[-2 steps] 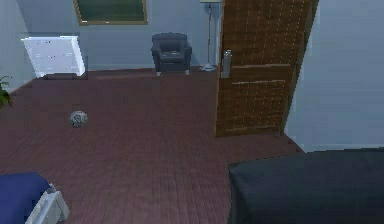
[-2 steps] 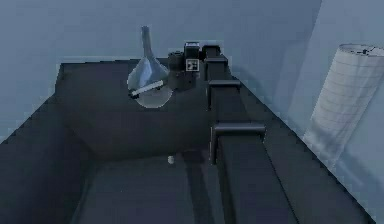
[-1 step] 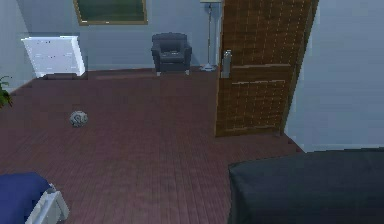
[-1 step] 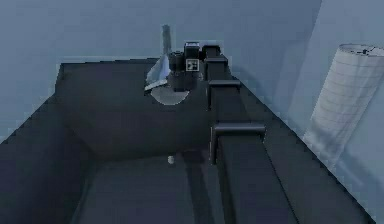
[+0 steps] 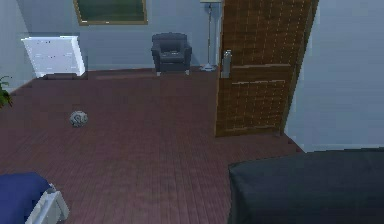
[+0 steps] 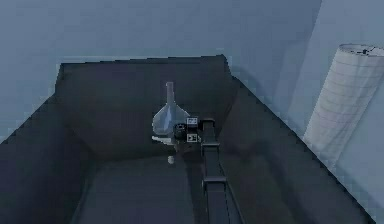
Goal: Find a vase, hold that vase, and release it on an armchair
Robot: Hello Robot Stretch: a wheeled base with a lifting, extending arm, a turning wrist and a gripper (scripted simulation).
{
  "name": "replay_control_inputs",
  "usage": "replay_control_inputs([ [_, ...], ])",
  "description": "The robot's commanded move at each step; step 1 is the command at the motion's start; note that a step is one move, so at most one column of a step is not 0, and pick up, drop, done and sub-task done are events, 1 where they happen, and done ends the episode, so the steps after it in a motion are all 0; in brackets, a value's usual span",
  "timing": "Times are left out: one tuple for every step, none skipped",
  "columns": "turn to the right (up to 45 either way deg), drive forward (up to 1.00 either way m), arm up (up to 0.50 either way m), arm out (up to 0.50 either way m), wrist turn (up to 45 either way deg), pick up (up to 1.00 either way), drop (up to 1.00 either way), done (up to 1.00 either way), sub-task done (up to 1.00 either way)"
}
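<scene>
**Vase over a dark seat, release step at hand**

In the arm side view, a wide dark upholstered seat (image 6: 60, 150) with a back and two sloping side arms spread from the left. Against its back, the grey-blue, narrow-necked vase (image 6: 172, 112) hung upright at the far end of the arm (image 6: 212, 178), apparently clear of the cushion below. The jaws therefore held the vase; how wide they stood could not be told. To the right of the seat, a pale gridded cylinder (image 6: 346, 95) stood against the blue-grey wall.

The finding and holding steps looked done, and the release was the step in hand. If this seat was an armchair, as its shape suggested, the next move called for lowering the vase close to the cushion, so that it would not topple or roll when let go.

In the forward view, from the left, a blue bed corner (image 5: 20, 192) sat low. A white dresser (image 5: 55, 55) stood at the far wall, and a small grey ball (image 5: 79, 118) lay on the dark plank floor (image 5: 150, 160). Further right came a small dark armchair (image 5: 171, 52), a floor lamp (image 5: 209, 40) and a wooden door (image 5: 262, 65). A dark upholstered block (image 5: 305, 185) lay in the bottom right corner.
</scene>
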Motion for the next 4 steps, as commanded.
replay_control_inputs([
  [0.0,0.00,-0.32,0.00,0.0,0.00,0.00,0.00,0.00],
  [0.0,0.00,0.00,0.00,0.0,0.00,1.00,0.00,0.00],
  [0.0,0.00,0.10,0.00,0.0,0.00,0.00,0.00,0.00],
  [0.0,0.00,0.00,-0.08,0.0,0.00,0.00,0.00,0.00],
])
